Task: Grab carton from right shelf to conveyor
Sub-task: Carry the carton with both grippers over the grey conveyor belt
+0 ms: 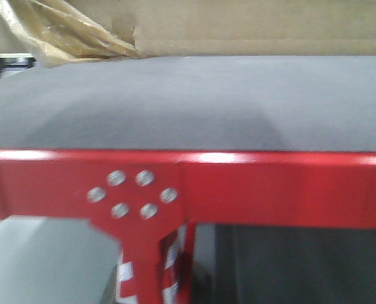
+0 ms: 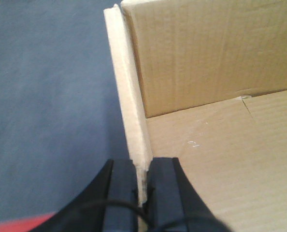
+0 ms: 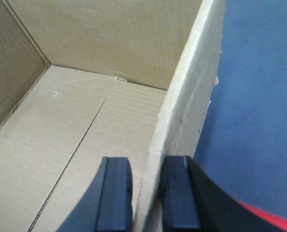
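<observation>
The carton point(image 1: 251, 28) is a plain brown corrugated box, open at the top, with crumpled yellowish tape point(image 1: 61, 31) at its left corner. It is held up above the conveyor point(image 1: 175, 101), a dark grey belt with a red edge strip point(image 1: 270, 183). My left gripper point(image 2: 142, 179) is shut on the carton's left wall point(image 2: 129, 96), one finger inside and one outside. My right gripper point(image 3: 148, 193) is shut on the carton's right wall point(image 3: 187, 111) in the same way. The carton's inside point(image 3: 85, 121) holds nothing. The right shelf is out of view.
Grey belt lies outside the carton on both sides point(image 2: 47, 96) point(image 3: 259, 96). The red conveyor frame has a bolted joint point(image 1: 132, 193) and a leg with red-and-white stripes point(image 1: 147, 272). Pale floor point(image 1: 42, 259) shows below the frame at left.
</observation>
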You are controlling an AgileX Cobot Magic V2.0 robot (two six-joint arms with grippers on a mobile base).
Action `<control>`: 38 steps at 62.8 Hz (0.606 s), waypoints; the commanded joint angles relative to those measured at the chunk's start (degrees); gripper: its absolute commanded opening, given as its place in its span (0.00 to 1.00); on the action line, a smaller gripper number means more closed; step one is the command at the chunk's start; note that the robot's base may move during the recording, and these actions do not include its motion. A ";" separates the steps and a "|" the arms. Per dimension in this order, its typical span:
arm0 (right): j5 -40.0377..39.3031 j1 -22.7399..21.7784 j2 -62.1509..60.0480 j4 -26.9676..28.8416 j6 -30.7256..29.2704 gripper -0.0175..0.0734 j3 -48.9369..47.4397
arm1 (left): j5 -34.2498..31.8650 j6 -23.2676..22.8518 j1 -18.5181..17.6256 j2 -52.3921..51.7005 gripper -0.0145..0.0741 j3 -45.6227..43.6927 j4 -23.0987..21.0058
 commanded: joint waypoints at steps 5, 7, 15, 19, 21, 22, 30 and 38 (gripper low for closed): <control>-2.05 0.13 -1.19 1.25 -0.93 0.12 -0.41 | -0.47 0.45 0.21 -0.14 0.14 -0.39 4.95; -2.05 0.13 -1.19 1.25 -0.93 0.12 -0.41 | -0.47 0.45 0.21 -0.14 0.14 -0.39 4.95; -2.05 0.13 -1.19 1.25 -0.93 0.12 -0.41 | -0.47 0.45 0.21 -0.14 0.14 -0.39 4.95; -2.05 0.13 -1.19 1.25 -0.93 0.12 -0.41 | -0.47 0.45 0.21 -0.14 0.14 -0.39 4.95; -2.05 0.13 -1.19 1.25 -0.93 0.12 -0.41 | -0.47 0.45 0.21 -0.14 0.14 -0.39 4.95; -2.05 0.13 -1.19 1.25 -0.93 0.12 -0.41 | -0.47 0.45 0.21 -0.14 0.14 -0.39 4.95; -2.05 0.13 -1.19 1.25 -0.93 0.12 -0.41 | -0.47 0.45 0.21 -0.14 0.14 -0.39 4.95; -2.05 0.13 -1.19 1.25 -0.93 0.12 -0.41 | -0.45 0.45 0.21 0.00 0.14 -0.39 4.95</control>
